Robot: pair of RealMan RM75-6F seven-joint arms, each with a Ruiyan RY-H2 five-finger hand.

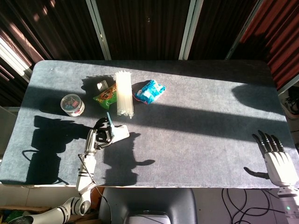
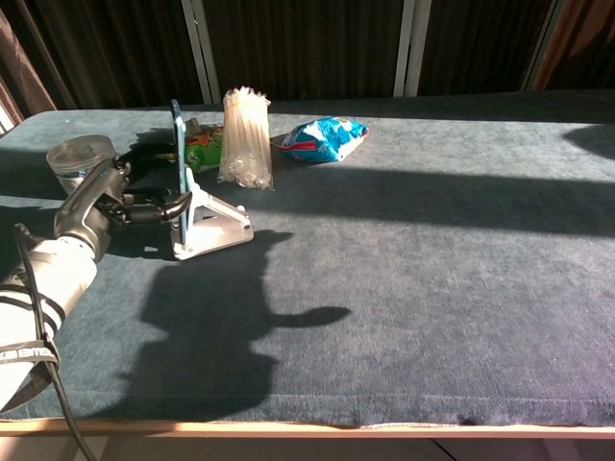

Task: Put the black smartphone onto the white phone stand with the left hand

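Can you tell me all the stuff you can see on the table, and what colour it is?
smartphone: one, dark with blue edge, upright at the phone stand, near left.
phone stand: one, white, near left.
bundle of sticks: one, clear-white, standing behind the stand.
snack packet: one, green, left of the bundle.
snack bag: one, blue, right of the bundle.
round tub: one, clear, far left.
table: one, grey-blue.
left hand: holds the smartphone.
right hand: empty, fingers apart, right edge.

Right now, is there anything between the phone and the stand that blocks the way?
Nothing visible does. The left robot hand holds the phone upright, right at the back of the stand. I cannot tell whether it is seated yet. The straw bundle and green packet lie behind, apart from both.
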